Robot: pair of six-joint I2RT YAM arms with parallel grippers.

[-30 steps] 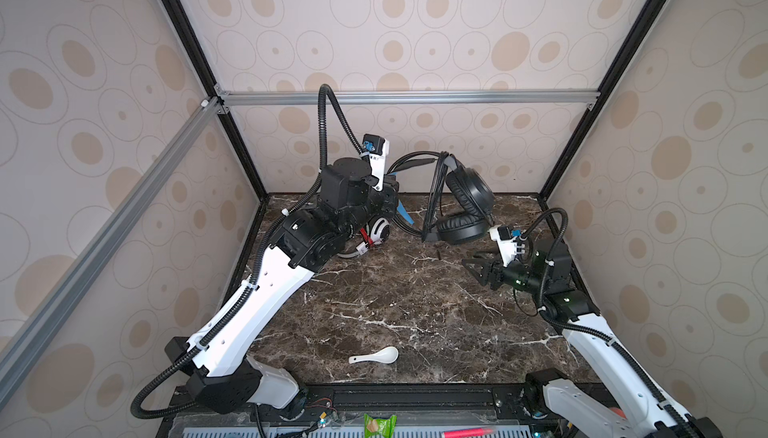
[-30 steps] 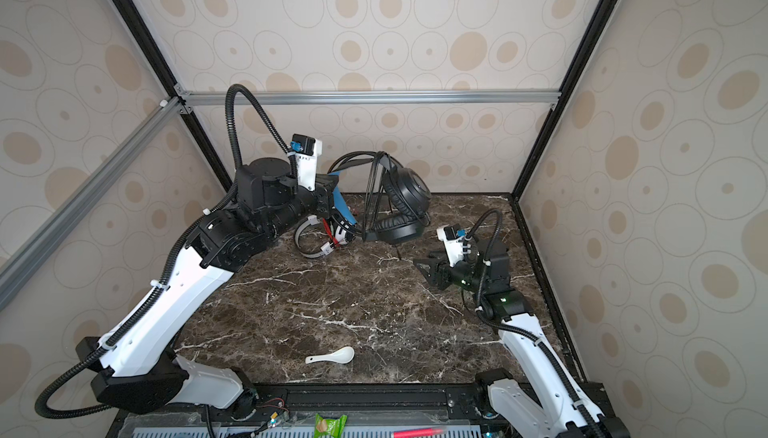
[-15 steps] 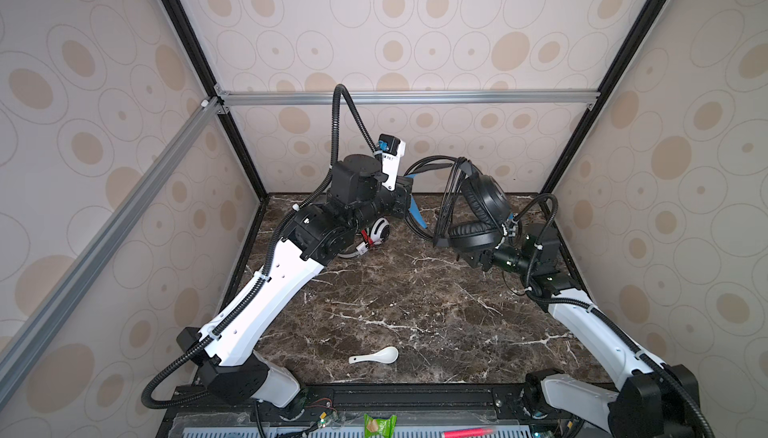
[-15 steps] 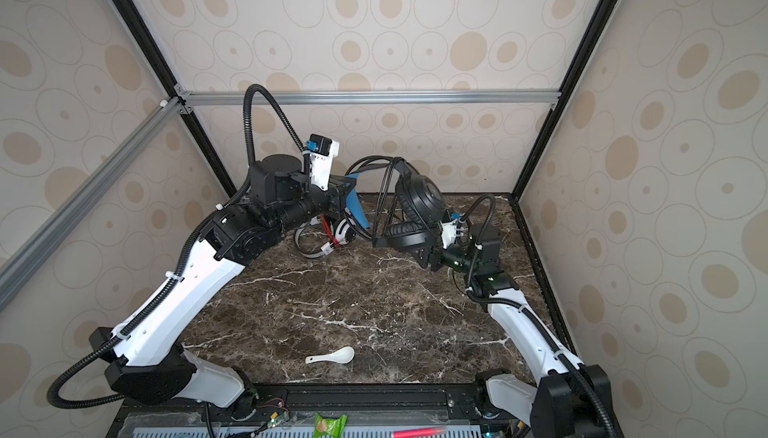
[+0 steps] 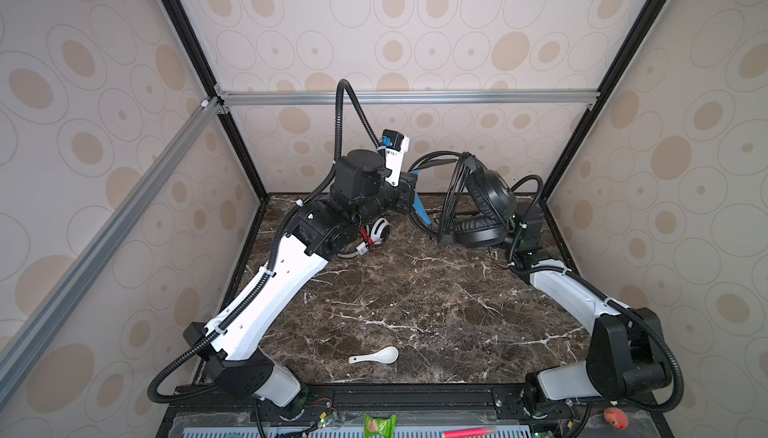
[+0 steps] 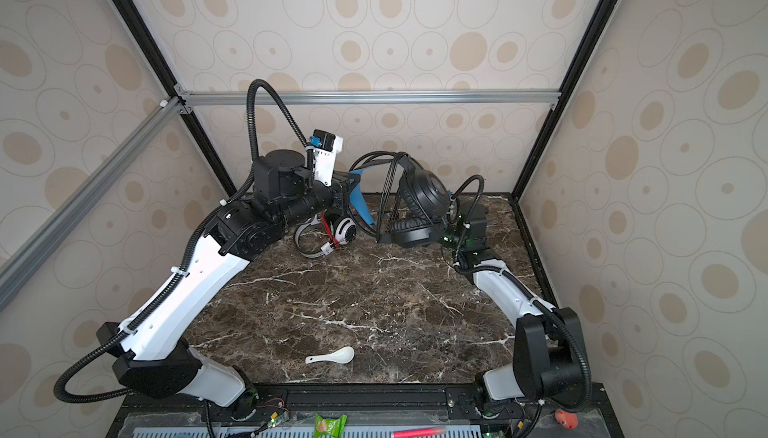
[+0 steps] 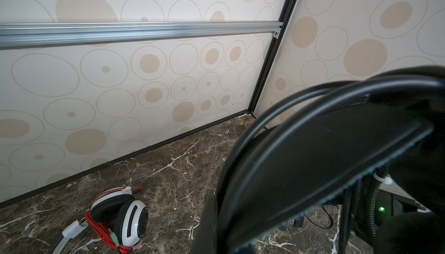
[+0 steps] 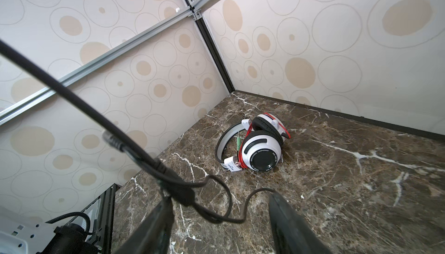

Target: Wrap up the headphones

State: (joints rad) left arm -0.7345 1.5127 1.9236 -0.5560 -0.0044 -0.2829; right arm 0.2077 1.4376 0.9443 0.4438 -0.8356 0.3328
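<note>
The black headphones hang above the back of the table, their black cord looped several times over the band. My left gripper is shut on the blue-lined band, which fills the lower right of the left wrist view. My right gripper is open just below and right of the lower ear cup, mostly hidden in both top views. The loose cord end sags across the gap between its fingers and rests against one fingertip. The white headphones, wound with a red cord, lie at back left.
A white spoon lies near the front middle of the marble table. The back wall stands close behind both headsets. On the front ledge are a green packet and a red pen.
The left arm carried the black headphones to the right. The right arm reached in from the table's right side to just under the lower ear cup, jaws still open.
</note>
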